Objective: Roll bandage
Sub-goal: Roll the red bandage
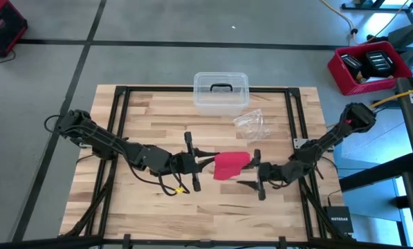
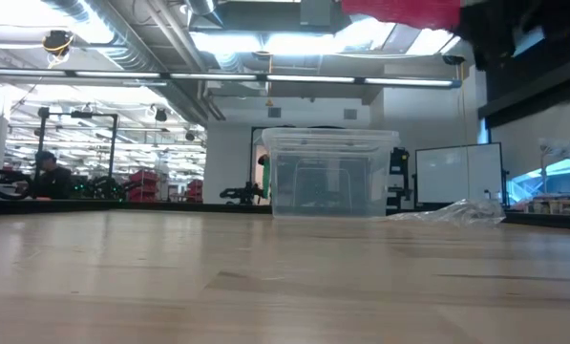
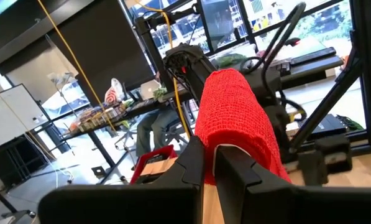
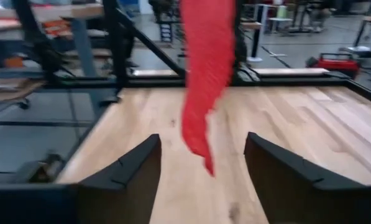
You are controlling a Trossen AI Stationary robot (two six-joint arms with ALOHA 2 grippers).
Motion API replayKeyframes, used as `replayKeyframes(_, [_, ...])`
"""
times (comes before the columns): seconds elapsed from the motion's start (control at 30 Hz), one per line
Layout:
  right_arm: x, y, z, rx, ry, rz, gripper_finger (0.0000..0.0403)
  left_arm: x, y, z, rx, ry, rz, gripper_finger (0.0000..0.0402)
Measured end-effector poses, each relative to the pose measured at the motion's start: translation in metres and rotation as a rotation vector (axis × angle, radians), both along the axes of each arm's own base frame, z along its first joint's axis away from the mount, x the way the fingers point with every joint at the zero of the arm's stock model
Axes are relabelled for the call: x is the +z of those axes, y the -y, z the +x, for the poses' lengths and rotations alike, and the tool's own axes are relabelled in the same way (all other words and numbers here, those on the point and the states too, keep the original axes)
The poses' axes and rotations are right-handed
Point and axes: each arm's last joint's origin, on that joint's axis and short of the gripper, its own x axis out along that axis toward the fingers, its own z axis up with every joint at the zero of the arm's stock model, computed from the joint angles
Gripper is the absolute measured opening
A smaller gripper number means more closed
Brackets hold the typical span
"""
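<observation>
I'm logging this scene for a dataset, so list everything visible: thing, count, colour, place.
bandage: one, bright red, held above the table's middle between both grippers
plastic box: one, clear with dark handle, table's far edge
plastic wrapper: one, clear, crinkled, beside the box
table: one, light wood
bin: one, red, floor at right
left gripper: one, dark, shut on the bandage
right gripper: one, dark, open beside the bandage

near table half bare | far edge blocked: clear box [image 1: 221, 92], wrapper [image 1: 251, 124]
</observation>
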Motion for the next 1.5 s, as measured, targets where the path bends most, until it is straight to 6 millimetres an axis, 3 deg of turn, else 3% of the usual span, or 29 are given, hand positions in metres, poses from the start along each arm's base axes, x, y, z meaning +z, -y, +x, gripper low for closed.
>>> replayKeyframes(0.33, [-0.003, 0.009, 0.012, 0.016, 0.014, -0.041, 0.0084, 0.0, 0.0, 0.0, 0.0, -0.002, 0.003, 0.0013])
replayKeyframes(0.5, [-0.007, 0.013, 0.012, -0.08, -0.017, -0.198, 0.0009, 0.0, 0.001, 0.0, -0.051, 0.009, -0.036, 0.0013])
replayKeyframes(0.77, [0.001, 0.017, 0.013, -0.238, -0.032, -0.515, 0.0006, -0.001, 0.023, -0.008, -0.168, 0.004, -0.044, 0.0013])
replayKeyframes(1.1, [0.04, 0.015, 0.024, -0.416, -0.094, -0.955, 0.0006, -0.02, 0.049, -0.007, -0.287, -0.078, 0.005, 0.0013])
replayKeyframes(1.33, [0.072, 0.023, 0.01, -0.447, -0.036, -0.987, 0.0004, -0.03, 0.056, -0.011, -0.319, -0.131, -0.028, 0.0013])
replayKeyframes(1.5, [0.091, 0.029, -0.002, -0.41, 0.072, -0.932, 0.0004, -0.045, 0.05, -0.009, -0.298, -0.165, -0.075, 0.0013])
